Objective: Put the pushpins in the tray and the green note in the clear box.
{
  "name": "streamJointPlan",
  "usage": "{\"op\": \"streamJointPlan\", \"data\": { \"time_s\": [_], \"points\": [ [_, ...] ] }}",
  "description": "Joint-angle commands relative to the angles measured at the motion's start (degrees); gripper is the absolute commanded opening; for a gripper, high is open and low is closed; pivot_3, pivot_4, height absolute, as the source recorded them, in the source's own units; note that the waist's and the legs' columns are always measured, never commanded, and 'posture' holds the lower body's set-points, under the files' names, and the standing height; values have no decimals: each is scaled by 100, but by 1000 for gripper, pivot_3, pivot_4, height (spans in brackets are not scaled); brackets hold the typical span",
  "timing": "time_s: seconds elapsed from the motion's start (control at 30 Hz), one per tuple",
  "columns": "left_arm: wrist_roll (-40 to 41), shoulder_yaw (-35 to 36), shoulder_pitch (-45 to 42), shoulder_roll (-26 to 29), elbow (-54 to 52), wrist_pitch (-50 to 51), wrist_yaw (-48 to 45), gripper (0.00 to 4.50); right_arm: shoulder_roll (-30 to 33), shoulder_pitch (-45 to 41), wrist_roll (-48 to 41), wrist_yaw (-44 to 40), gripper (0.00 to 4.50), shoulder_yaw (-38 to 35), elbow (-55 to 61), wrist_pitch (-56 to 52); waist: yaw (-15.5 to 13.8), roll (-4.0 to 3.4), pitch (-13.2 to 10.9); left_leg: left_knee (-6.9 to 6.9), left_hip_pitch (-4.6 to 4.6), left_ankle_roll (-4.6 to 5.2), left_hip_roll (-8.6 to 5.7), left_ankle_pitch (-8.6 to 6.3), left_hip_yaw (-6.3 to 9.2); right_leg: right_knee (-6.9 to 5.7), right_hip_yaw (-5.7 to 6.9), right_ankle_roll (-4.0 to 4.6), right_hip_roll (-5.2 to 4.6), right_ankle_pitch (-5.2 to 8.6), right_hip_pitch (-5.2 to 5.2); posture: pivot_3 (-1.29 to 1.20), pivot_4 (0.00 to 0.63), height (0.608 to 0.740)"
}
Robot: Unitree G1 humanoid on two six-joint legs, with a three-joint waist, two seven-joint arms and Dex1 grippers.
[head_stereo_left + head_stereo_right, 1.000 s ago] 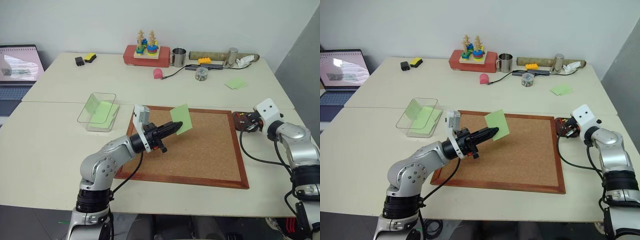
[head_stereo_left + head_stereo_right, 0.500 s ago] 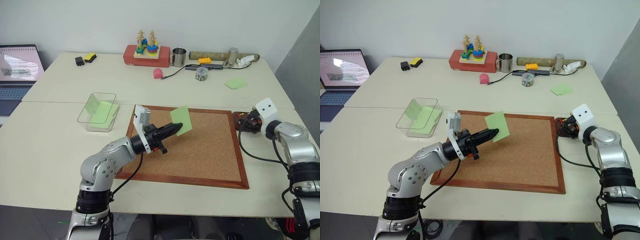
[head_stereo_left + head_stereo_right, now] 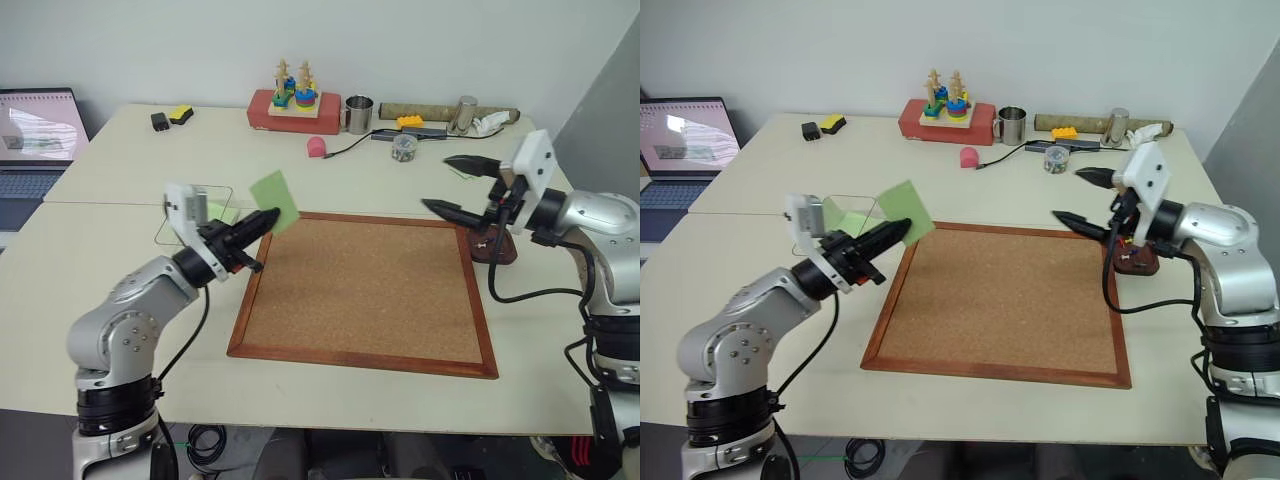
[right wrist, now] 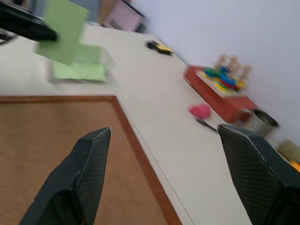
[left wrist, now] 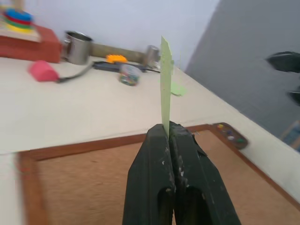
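My left gripper [image 3: 266,216] is shut on the lower edge of the green note [image 3: 275,200], which stands up in the air over the cork board's far-left corner. The clear box [image 3: 840,197] sits just behind and to the left of it, partly hidden by my wrist, with a pale green sheet inside. Well apart on the right, my right gripper [image 3: 452,186] hangs open and empty above the board's right edge. Below it stands the small brown tray [image 3: 497,247]; tiny pin heads show in the tray [image 5: 228,135] in the left wrist view.
The wood-framed cork board [image 3: 370,285] covers the table's middle. Along the back stand a red ring-stacking toy [image 3: 290,105], a metal cup [image 3: 358,113], a pink object [image 3: 317,147] and loose green sheets [image 3: 470,167]. A laptop [image 3: 35,130] sits at far left.
My left gripper carried the green note leftwards from over the board toward the clear box. My right gripper rose from the tray, swung left and opened.
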State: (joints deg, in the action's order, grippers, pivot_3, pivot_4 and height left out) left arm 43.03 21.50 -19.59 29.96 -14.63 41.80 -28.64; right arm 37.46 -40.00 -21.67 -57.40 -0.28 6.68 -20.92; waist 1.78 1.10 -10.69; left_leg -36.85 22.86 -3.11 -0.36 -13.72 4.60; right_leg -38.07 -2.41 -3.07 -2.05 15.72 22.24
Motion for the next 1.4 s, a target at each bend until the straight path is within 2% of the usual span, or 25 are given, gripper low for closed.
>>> {"op": "streamJointPlan", "data": {
  "time_s": [0.03,0.27,0.4,0.47,0.5,0.73,0.93,1.0,1.1,1.2,1.33,1.4],
  "points": [
    [-613,553,-53,393,485,-668,325,0,-240,-472,-142,-57,3791,333,140,-304,-2,0,0,0,0,0,0,0,0,-1,1,0,0,0,0,0,150,740],
    [-1596,414,-188,704,1430,-1143,879,0,-439,-768,-59,-124,3791,677,-79,-652,-35,1,-1,3,3,0,0,0,5,0,6,5,-4,-3,4,0,150,740],
    [-1772,260,-380,703,1805,-1107,865,0,-442,-756,-5,-142,3791,748,-93,-678,-37,3,-1,3,6,0,-1,0,6,1,9,4,-8,-3,5,0,150,740],
    [-1796,207,-451,697,1893,-1050,836,399,-431,-719,-10,-144,3841,750,-42,-715,-35,3,-1,3,6,0,-1,0,7,-1,11,4,-7,-3,5,0,150,740],
    [-1775,186,-465,712,1906,-1020,772,455,-423,-703,-11,-140,3841,748,-17,-730,-29,3,-1,3,6,0,-1,0,8,-2,13,5,-6,-3,6,0,150,740],
    [-1751,218,-447,776,1868,-919,609,2027,-388,-628,-33,-92,3841,707,91,-846,7,3,-1,6,4,0,1,-1,6,-4,10,5,-5,-4,8,0,150,740],
    [-1658,282,-287,995,1456,-753,380,3010,-264,-558,-39,-80,3841,593,140,-887,5,3,-1,6,5,0,1,-1,6,-5,10,5,-5,-4,8,0,150,740],
    [-1612,213,5,1359,1102,-611,-60,3433,-98,-473,-62,-147,3841,486,166,-886,6,3,-2,6,6,-1,2,-1,6,-4,10,5,-6,-4,8,0,150,740],
    [-1644,156,725,2124,456,-537,-923,3433,295,-183,-50,-331,3841,308,245,-760,11,7,-4,13,6,-1,4,-2,4,0,8,6,-6,-3,10,0,150,740],
    [-1648,495,1660,2825,-96,-730,-1919,3433,888,226,26,-698,3841,55,203,-461,9,3,-8,23,6,-2,6,-2,-1,7,5,9,-11,-1,14,0,150,740],
    [-2061,967,2659,3549,1,-1260,-2940,3433,1767,783,-25,-1234,3841,-460,-30,-194,-9,-7,-15,43,1,-1,12,-2,-8,11,4,14,-19,3,15,0,150,740],
    [-2133,1168,2860,3698,169,-1407,-3233,3433,2240,1206,22,-1534,3841,-760,-204,-35,-21,-6,-17,46,-1,-1,8,-2,-8,15,13,29,-8,13,13,0,150,740]
  ]
}}
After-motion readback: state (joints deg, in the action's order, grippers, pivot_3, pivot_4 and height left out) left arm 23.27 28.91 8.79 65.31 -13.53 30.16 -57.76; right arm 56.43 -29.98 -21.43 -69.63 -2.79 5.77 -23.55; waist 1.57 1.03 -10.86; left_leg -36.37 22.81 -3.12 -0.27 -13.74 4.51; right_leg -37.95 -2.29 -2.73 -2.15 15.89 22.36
